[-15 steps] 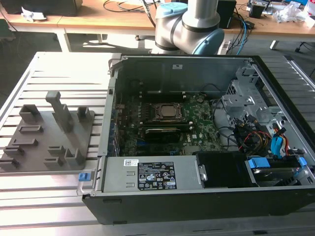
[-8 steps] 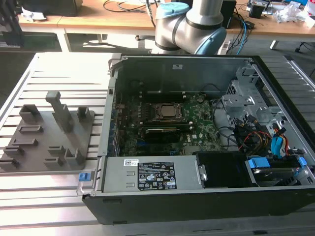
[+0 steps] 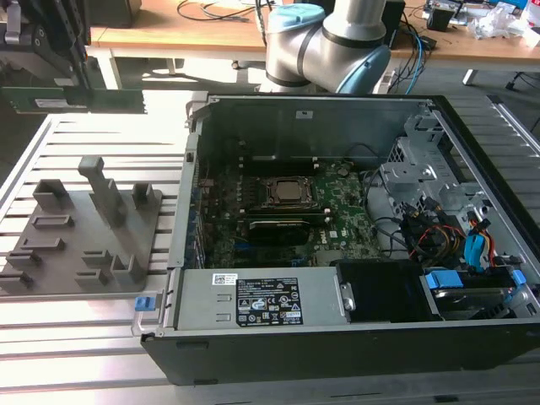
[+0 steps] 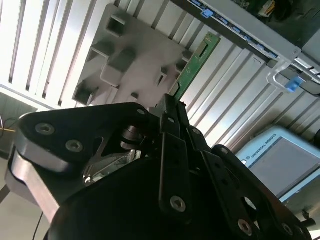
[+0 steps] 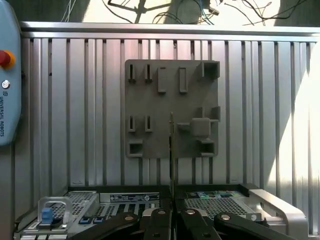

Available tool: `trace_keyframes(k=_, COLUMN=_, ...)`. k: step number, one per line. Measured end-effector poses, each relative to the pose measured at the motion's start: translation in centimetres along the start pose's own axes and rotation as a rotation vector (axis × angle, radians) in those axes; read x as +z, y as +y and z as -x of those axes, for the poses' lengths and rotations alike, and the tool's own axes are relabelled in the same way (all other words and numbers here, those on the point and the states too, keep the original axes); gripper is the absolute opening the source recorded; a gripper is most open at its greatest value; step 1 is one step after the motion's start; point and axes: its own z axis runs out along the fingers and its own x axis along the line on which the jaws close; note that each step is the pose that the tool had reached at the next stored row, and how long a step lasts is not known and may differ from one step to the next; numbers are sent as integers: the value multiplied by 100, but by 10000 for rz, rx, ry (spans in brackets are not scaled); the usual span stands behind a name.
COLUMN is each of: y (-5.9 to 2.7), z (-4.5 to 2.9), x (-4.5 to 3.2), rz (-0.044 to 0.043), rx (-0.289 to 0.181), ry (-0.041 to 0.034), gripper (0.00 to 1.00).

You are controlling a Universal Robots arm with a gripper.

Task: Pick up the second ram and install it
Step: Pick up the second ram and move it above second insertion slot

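Observation:
The second ram is a long thin green stick held level in the air, high at the exterior view's left, above the grey holder plate. My gripper is shut on its top edge. In the second wrist view the ram juts out from between the fingers towards the holder plate. The first wrist view looks along the ram's thin edge, which rises from the gripper over the holder plate. The open computer case with the green motherboard lies to the exterior view's right.
The arm's base stands behind the case. Inside the case sit the CPU socket, a drive cage and coloured cables. A teach pendant lies on the slatted aluminium table. A blue latch marks the case's near corner.

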Motion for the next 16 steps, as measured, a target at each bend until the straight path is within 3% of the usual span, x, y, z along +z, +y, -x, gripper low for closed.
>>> trace_keyframes(k=6, y=-245, z=-7, x=218, rz=42, rx=2, ry=0, gripper=13)
trace_keyframes(k=10, y=-394, z=-9, x=322, rz=78, rx=3, ry=0, gripper=13)
trace_keyframes(k=13, y=-550, z=-9, x=394, rz=117, rx=3, ry=1, gripper=13)
trace_keyframes(k=15, y=-746, z=-4, x=479, rz=166, rx=4, ry=4, gripper=13)
trace_keyframes(k=16, y=-788, z=-3, x=498, rz=177, rx=7, ry=5, gripper=13)
